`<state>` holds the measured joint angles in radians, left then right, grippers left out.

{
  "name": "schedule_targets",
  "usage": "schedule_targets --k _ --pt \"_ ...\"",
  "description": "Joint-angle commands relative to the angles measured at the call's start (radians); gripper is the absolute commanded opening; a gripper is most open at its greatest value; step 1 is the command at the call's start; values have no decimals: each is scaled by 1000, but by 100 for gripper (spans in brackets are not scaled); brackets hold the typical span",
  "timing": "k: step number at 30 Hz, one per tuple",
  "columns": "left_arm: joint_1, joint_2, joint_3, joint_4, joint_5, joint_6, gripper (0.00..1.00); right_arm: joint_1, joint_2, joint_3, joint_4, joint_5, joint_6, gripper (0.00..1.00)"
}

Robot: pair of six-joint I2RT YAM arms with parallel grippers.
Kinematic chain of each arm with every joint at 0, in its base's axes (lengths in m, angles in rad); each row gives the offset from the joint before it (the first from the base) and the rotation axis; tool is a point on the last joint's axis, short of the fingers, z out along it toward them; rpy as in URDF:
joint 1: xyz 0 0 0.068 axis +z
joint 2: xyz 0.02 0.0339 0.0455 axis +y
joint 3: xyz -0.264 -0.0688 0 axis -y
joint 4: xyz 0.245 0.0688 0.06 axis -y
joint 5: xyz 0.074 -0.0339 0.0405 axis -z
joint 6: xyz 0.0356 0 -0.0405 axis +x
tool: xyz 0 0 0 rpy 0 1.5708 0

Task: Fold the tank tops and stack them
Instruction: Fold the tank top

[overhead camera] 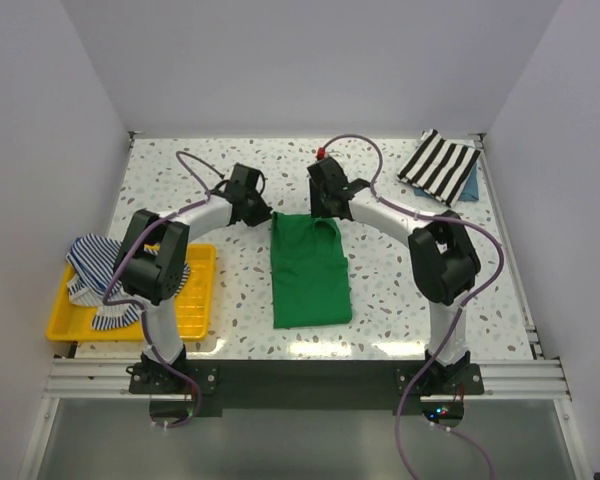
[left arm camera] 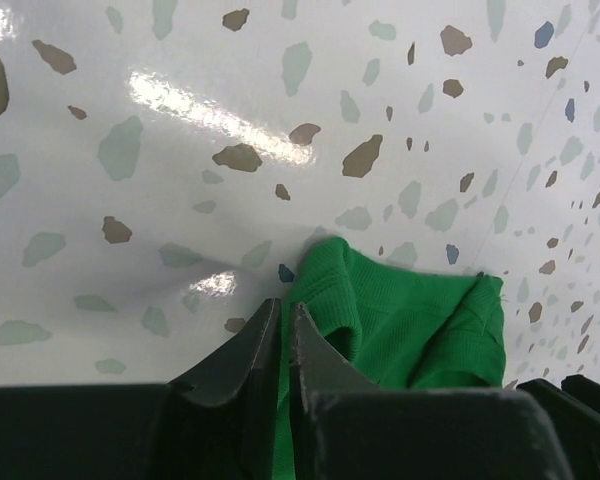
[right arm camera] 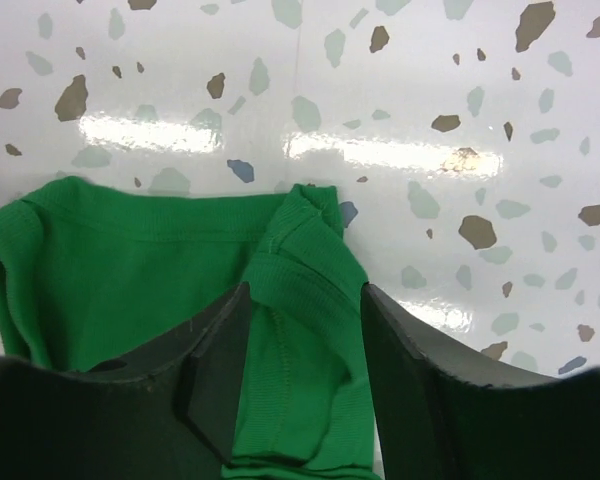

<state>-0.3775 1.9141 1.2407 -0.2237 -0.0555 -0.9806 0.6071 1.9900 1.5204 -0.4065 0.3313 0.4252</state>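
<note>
**Green top lies lengthwise at centre, both grippers at its strap end**

In the overhead view the green tank top (overhead camera: pixel 310 270) lies flat in the middle of the speckled table (overhead camera: pixel 400 290) as a narrow rectangle. Its long axis runs up and down the frame. The strap and neck end points to the top of the picture and the straight hem to the bottom, towards the arm bases.

The left gripper (overhead camera: pixel 260 212) sits at the upper left corner of the green cloth. In the left wrist view its fingers (left arm camera: pixel 265 345) are pinched almost together, with a fold of green fabric running into the narrow slot between them.

The right gripper (overhead camera: pixel 325 205) is at the upper right corner. In the right wrist view its fingers (right arm camera: pixel 215 370) stand apart on either side of a bunched green strap, which lies loose on the table between them, not squeezed.

The striped tank top (overhead camera: pixel 90 260) is heaped, unfolded, at the left of the frame, partly in the yellow tray (overhead camera: pixel 195 300) and spilling over its left rim. A black-and-white striped cloth (overhead camera: pixel 440 165) lies in the upper right corner.
</note>
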Motion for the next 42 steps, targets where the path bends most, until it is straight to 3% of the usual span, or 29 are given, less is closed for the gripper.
schedule_targets --k 1,17,25,32,42 --pt "-12 16 57 47 17 10 12 -10 4 56 -31 26 -75 53" --pt "-41 52 78 52 14 10 12 -36 127 138 -55 -74 -48 51" --pt "-46 94 95 43 -7 13 12 -63 156 159 -71 -97 -2 29" --pt "-46 79 86 27 -56 2 12 -67 165 231 -173 34 70 0" --pt "-46 82 92 15 -95 -12 13 -66 265 340 -294 189 164 0"
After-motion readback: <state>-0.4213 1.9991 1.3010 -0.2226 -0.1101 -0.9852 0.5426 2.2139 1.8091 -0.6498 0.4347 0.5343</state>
